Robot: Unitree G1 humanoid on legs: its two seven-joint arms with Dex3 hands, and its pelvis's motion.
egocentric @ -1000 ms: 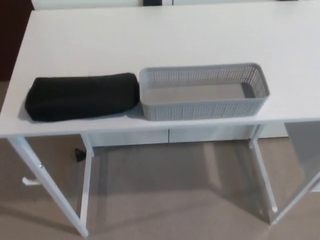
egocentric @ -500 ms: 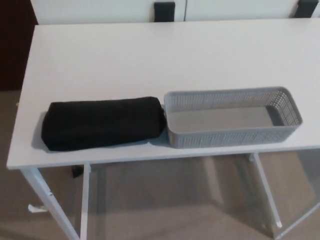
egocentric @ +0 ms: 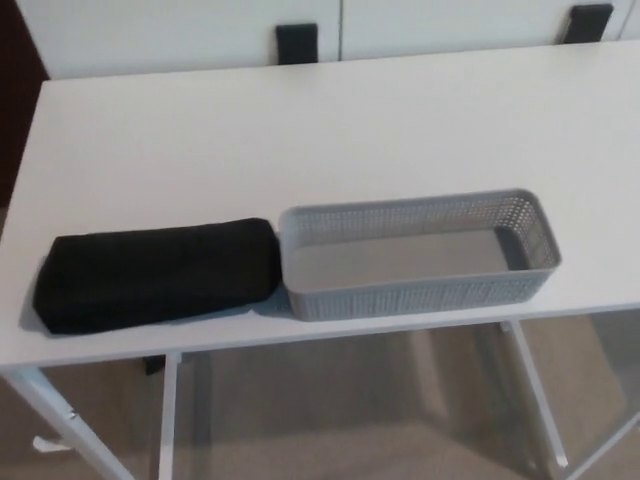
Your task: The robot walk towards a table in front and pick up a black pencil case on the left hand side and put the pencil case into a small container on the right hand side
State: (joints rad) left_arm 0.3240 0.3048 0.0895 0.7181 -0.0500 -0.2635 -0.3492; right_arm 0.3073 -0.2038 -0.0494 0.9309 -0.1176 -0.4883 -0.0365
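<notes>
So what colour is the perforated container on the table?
Grey; the container has small-hole mesh walls, seen clearly in the head view.

No part of the robot's body shows in the head view. Neither arm enters from the left or right edge of the frame, and neither robot hand appears along the bottom edge or anywhere else, so the pose of the wrists and fingers cannot be told.
</notes>
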